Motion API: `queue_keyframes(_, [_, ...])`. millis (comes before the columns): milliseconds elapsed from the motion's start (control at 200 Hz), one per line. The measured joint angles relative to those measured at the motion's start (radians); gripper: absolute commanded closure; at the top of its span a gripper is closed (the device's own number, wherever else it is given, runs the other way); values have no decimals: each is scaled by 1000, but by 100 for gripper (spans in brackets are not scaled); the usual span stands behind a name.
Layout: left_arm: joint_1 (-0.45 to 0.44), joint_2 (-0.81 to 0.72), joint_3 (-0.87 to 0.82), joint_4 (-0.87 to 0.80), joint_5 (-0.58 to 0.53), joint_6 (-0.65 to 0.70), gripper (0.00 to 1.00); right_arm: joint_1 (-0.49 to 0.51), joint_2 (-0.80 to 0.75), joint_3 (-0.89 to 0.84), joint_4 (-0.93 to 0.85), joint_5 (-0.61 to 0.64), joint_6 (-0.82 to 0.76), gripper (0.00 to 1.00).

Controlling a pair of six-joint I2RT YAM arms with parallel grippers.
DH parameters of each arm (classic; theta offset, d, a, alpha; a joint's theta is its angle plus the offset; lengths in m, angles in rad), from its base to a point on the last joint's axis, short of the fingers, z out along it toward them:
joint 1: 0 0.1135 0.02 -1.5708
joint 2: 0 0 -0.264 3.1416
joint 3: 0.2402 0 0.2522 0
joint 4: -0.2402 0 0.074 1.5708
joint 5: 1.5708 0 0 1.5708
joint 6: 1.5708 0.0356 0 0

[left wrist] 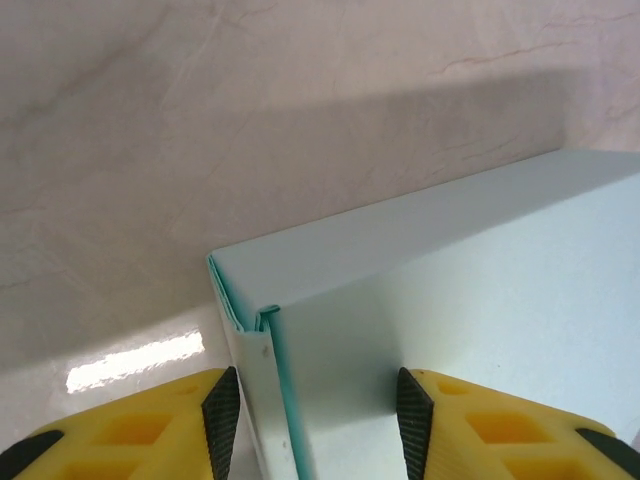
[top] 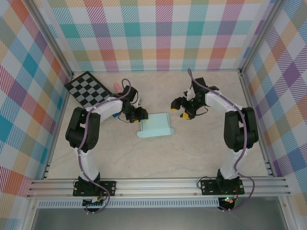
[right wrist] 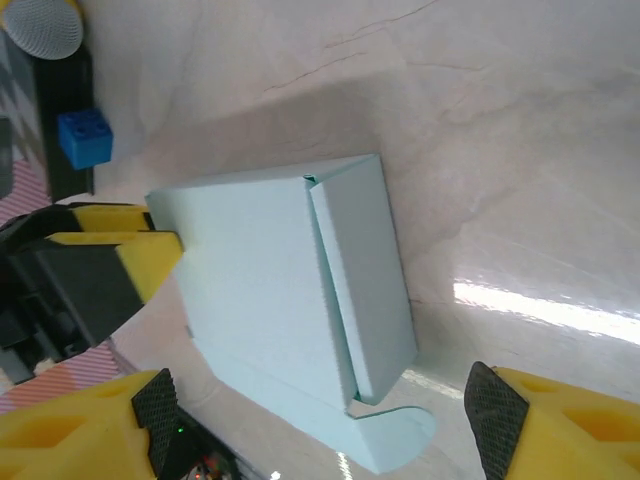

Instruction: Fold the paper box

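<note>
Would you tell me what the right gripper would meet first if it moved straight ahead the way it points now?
Most likely the paper box: it lies directly ahead of the open right gripper, with its rounded tab nearest. How high the gripper sits above it is unclear.

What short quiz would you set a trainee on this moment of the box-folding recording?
1. True or false: the right gripper is clamped on the paper box.
2. Which thing lies near the far left corner of the table? A. checkerboard B. bowl C. towel
3. Fill in: the small cube seen from the right wrist is ___ in colour.

Key: 1. False, its jaws stand open, off the box. 2. A. 3. Blue.
</note>
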Motion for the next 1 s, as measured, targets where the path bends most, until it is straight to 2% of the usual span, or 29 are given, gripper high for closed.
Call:
queue_keyframes(150, [-1, 6, 0, 0, 3, 1, 54, 4, 24, -40, 77, -103, 27, 19])
queue_keyframes(385, [0, 9, -18, 36, 26, 4, 56, 5, 63, -77, 140, -152, 37, 20])
queue_keyframes(760, [24, 3, -129, 255, 207, -5, 62, -4, 80, -102, 161, -183, 38, 20])
queue_keyframes(1000, [69, 7, -193, 358, 319, -25, 64, -68, 67, -151, 180, -206, 10, 21])
